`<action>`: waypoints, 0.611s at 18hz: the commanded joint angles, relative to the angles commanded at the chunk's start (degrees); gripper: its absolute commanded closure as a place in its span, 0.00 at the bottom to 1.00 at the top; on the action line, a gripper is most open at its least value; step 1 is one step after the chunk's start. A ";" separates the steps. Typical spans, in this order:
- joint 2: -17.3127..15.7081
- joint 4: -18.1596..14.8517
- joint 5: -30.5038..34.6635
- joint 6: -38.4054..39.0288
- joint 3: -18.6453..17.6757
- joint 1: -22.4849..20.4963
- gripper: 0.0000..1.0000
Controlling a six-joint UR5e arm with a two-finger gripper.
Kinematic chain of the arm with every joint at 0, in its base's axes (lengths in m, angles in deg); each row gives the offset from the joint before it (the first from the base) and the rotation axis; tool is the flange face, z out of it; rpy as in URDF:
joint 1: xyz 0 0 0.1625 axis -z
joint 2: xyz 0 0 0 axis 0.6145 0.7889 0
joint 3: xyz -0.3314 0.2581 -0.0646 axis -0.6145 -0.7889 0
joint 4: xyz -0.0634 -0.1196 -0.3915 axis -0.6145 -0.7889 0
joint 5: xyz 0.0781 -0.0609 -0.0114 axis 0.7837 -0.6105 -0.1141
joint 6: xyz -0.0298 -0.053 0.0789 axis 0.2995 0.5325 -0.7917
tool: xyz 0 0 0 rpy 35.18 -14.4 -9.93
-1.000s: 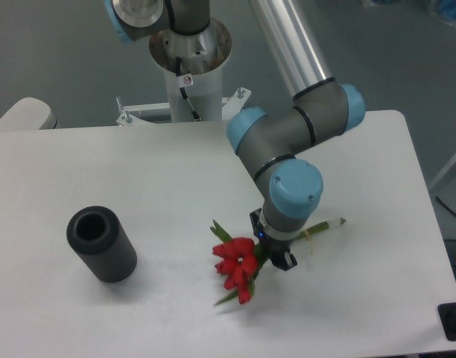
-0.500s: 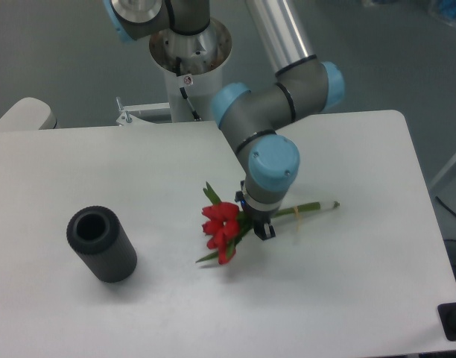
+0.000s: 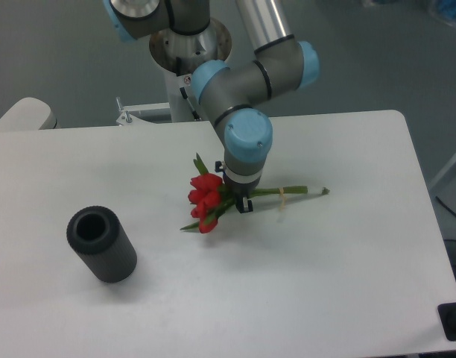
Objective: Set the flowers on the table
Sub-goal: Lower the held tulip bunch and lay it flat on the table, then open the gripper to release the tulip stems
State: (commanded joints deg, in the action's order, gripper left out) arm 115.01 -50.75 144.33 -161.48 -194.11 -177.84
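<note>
Camera view from above shows the flowers point(image 3: 207, 201) near the middle of the white desk point(image 3: 347, 283). The red heads point left and the long green stems point(image 3: 287, 192) reach out to the right, with a pale band point(image 3: 282, 195) tied round them. The bunch looks like it is held a little above the desk, not yet lying on it.

The end effector point(image 3: 241, 203) sits right over the stems just behind the red heads. It seems to be closed on the stems, but the blue wrist hides most of the fingers, so how wide they stand cannot be told for sure.

A black cylinder point(image 3: 101, 244) stands well apart on the left.

The bunch is probably very light and soft. The petals would squash or tear easily, and the thin stems could bend or slip. The best place to hold is the stems, near the band where they are bundled tight, never the red heads. A gentle squeeze should be enough.
</note>
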 joint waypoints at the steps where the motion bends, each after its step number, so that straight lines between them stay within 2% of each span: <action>1: 0.00 0.00 0.09 0.00 -0.09 0.00 0.49; 2: 0.00 0.00 0.00 0.09 -0.26 0.00 0.43; 3: 0.00 0.00 -0.26 0.26 -0.26 0.00 0.31; 4: 0.00 0.00 -0.52 0.70 -0.35 0.00 0.00; 8: 0.00 0.09 -0.88 0.88 0.00 -0.26 0.00; 11: 0.70 0.09 -0.79 0.79 1.75 -0.53 0.00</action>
State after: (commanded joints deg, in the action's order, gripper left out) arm 115.71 -50.66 143.54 -160.69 -192.36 -178.37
